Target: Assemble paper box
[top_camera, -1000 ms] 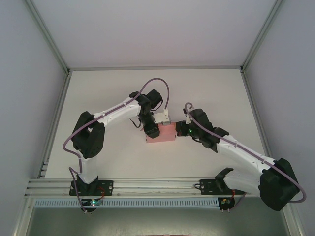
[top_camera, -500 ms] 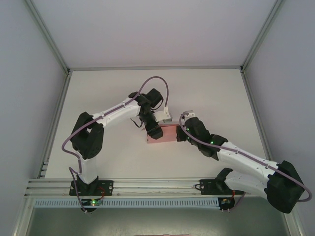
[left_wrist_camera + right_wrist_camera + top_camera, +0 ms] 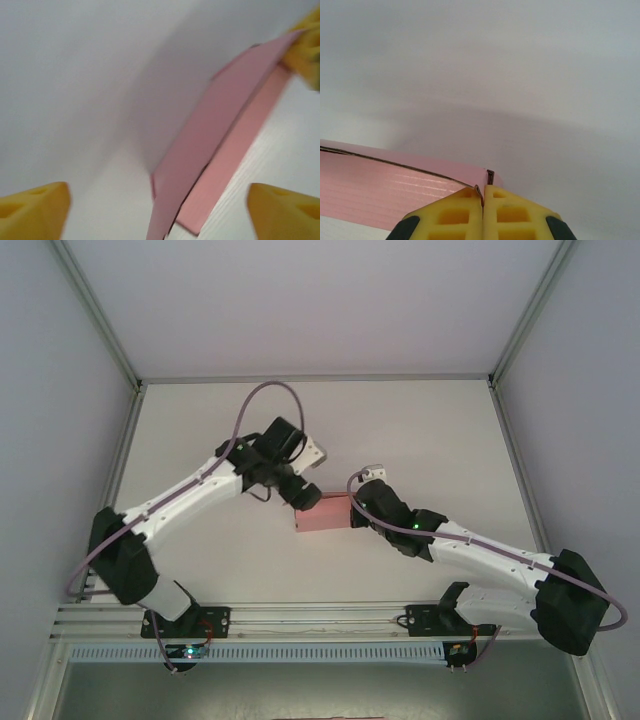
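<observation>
Right pincer (image 3: pixel 483 200) pinches the paper box (image 3: pixel 380 192) corner — clear from its wrist view — left pincer (image 3: pixel 160 210) spread apart.

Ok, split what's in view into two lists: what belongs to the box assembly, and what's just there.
Job: paper box; right end effector, shut on its edge; left end effector, open, facing it.
Just there: table; frame rail at the near edge; purple cables.

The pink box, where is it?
Top view: the pink box lies at the table's middle, right edge pinched by the right end effector.
</observation>
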Available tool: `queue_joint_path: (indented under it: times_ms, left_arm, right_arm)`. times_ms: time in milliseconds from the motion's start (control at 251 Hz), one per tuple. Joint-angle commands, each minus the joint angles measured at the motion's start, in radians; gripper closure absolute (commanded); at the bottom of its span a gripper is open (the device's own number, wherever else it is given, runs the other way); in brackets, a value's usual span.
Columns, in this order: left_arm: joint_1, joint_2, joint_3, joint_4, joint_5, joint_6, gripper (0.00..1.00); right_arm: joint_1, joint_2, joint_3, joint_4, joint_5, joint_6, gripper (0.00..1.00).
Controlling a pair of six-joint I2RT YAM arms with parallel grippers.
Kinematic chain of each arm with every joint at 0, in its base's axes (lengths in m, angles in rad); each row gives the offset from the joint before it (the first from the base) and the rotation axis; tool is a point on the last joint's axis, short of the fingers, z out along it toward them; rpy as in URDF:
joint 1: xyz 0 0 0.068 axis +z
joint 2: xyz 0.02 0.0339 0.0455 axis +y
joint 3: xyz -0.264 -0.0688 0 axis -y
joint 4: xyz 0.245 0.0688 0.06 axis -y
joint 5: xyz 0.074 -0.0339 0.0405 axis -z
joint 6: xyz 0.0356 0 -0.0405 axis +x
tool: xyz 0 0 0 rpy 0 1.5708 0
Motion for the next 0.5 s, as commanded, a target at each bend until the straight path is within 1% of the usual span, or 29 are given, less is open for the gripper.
queue_joint_path:
  times_ms: [0, 40, 92, 156, 235, 315, 363, 431, 495]
  left_arm:
    - [-0.032, -0.133, -0.154, 0.054, -0.222, -0.259, 0.17]
    - [-0.033, -0.173, -0.206, 0.069, -0.223, -0.282, 0.19]
    - [-0.034, -0.208, -0.260, 0.099, -0.208, -0.289, 0.26]
    - [-0.034, -0.223, -0.286, 0.138, -0.174, -0.279, 0.35]
    - [-0.034, -0.197, -0.257, 0.144, -0.132, -0.265, 0.37]
    - [-0.034, -0.150, -0.211, 0.132, -0.139, -0.255, 0.39]
    - [-0.034, -0.121, -0.181, 0.116, -0.157, -0.250, 0.43]
    - [-0.035, -0.090, -0.157, 0.103, -0.149, -0.243, 0.55]
    - [-0.035, -0.070, -0.147, 0.100, -0.132, -0.244, 0.57]
  right_arm:
    - [0.013, 0.017, 0.024, -0.072, 0.034, 0.037, 1.00]
    - [0.015, 0.018, 0.031, -0.084, 0.034, 0.036, 1.00]
    - [0.017, 0.022, 0.037, -0.092, 0.028, 0.028, 1.00]
    - [0.017, 0.026, 0.048, -0.102, 0.028, 0.027, 1.00]
    - [0.020, 0.038, 0.064, -0.109, 0.015, 0.017, 1.00]
    - [0.022, 0.044, 0.070, -0.109, 0.011, 0.014, 1.00]
    - [0.021, 0.045, 0.069, -0.110, 0.012, 0.014, 1.00]
    - [0.022, 0.046, 0.068, -0.112, 0.017, 0.019, 1.00]
    - [0.022, 0.042, 0.066, -0.117, 0.017, 0.023, 1.00]
